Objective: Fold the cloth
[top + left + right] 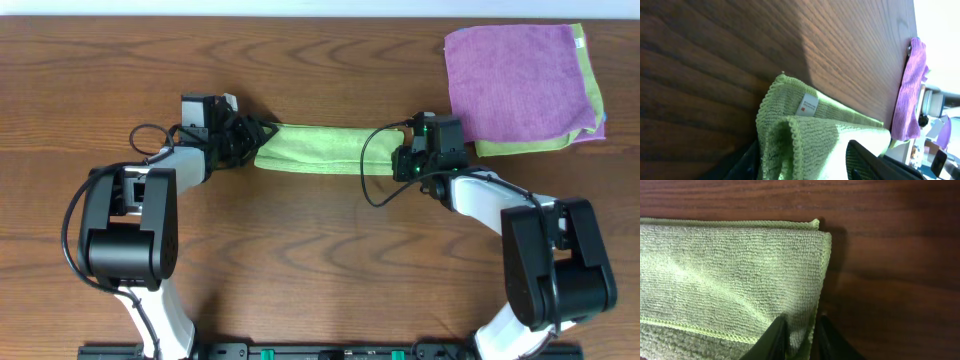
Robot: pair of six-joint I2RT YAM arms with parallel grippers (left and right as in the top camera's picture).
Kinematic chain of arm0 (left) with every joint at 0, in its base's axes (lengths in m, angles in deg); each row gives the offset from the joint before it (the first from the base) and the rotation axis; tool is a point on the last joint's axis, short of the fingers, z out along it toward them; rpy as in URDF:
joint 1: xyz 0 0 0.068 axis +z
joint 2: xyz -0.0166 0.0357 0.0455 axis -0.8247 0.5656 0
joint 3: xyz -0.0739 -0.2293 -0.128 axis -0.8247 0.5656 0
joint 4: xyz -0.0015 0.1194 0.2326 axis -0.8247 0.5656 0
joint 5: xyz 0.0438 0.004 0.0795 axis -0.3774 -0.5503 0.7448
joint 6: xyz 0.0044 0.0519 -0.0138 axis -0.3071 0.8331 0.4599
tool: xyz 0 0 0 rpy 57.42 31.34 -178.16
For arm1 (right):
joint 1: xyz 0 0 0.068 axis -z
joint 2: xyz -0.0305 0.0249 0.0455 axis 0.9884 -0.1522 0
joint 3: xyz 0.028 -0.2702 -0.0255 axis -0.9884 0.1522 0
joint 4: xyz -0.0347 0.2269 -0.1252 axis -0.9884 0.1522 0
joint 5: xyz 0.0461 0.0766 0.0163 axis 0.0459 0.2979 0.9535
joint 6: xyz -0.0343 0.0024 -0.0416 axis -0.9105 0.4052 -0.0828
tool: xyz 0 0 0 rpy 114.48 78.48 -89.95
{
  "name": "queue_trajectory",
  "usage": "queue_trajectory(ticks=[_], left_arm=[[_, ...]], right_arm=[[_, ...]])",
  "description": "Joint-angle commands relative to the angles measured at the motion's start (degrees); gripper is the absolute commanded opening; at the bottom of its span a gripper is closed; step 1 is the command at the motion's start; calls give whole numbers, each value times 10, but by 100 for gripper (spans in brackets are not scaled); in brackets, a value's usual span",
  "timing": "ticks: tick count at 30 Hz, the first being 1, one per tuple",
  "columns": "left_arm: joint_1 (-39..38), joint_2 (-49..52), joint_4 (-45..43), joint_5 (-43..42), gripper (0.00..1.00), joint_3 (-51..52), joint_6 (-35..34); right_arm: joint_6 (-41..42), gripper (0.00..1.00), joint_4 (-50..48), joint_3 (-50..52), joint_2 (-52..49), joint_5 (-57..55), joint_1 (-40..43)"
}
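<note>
Dark wood-grain worktop (300, 260) carries a green microfibre cloth (315, 150), already doubled into a long strip just behind the middle, well clear of the near edge. The left end effector (243, 140) is part open at its bunched left end near the white label (809, 104), and the right end effector (802, 340) pinches the right end's corner. Holding the right end likely keeps the layers aligned for the next fold. A stack of folded cloths (520, 85) sits at the far right corner.

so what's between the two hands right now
The green cloth, a folded strip running from left hand to right hand, only the right gripping an end; clearest in the overhead view.
</note>
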Motion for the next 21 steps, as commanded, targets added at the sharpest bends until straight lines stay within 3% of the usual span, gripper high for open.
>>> queue_trajectory(ticks=[1,7,21], left_arm=[[2,-13,-6,12,57,-8,-3],[19,-13,-2,12,57,-8,22],[68,-13,-4,-63,56,-8,9]], right_arm=[[-6,22,5,-6,-5,-5,3],[-6,22,15,-6,-5,-5,3],[-6,23,17,-6,-5,-6,3]])
